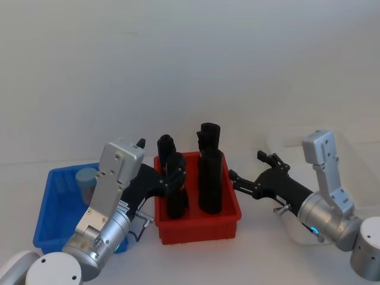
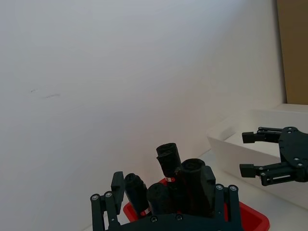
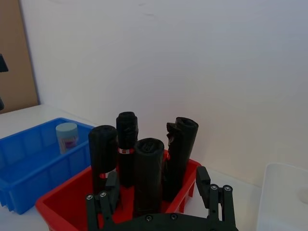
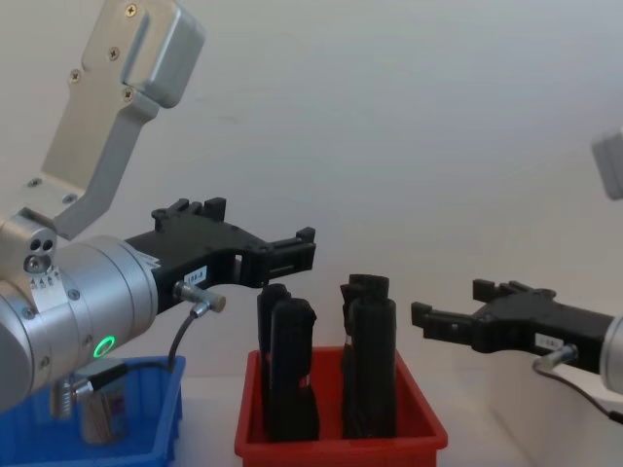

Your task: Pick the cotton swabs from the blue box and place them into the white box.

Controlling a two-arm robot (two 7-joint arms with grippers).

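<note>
A red bin [image 1: 199, 230] stood on the white table [image 1: 196, 261] with four tall black rolls [image 1: 211, 178] upright inside it, two toward its left side and two toward its right. One roll [image 3: 126, 130] had a thin red band around it. A plain white wall [image 1: 178, 59] rose behind, with a brown panel [image 2: 293, 48] beside it
</note>
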